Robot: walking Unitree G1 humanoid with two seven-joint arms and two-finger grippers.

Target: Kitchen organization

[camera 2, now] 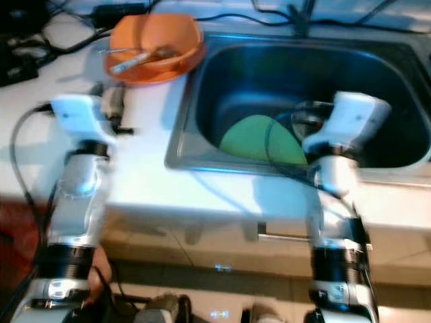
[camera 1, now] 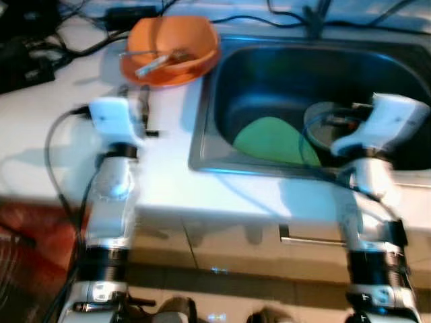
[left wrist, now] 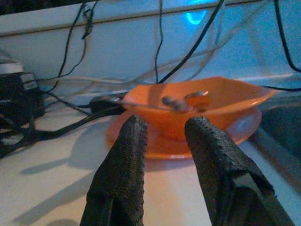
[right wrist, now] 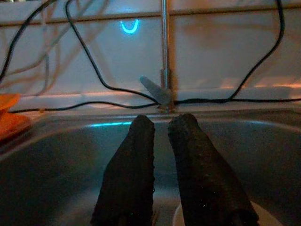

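Under our left gripper [left wrist: 162, 141]: white countertop [camera 1: 40, 155], black cables [camera 1: 47, 40] trailing along the back wall. Its fingers [left wrist: 124, 155] are a narrow gap apart, empty. Just ahead sits the orange bowl [left wrist: 207, 106] on a matching plate [left wrist: 155, 146], utensil [camera 1: 158, 62] inside. Right gripper [right wrist: 161, 129] hangs over the steel sink [camera 1: 202, 134], fingers nearly together, empty, faucet [right wrist: 163, 70] ahead. Green plate [camera 1: 269, 141] lies in the basin, just left of it.

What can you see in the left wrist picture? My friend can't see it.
Two black fingers of the left end effector point, slightly apart and holding nothing, at an orange bowl sitting on an orange plate on a white counter. Something small lies in the bowl, and black cables trail behind.
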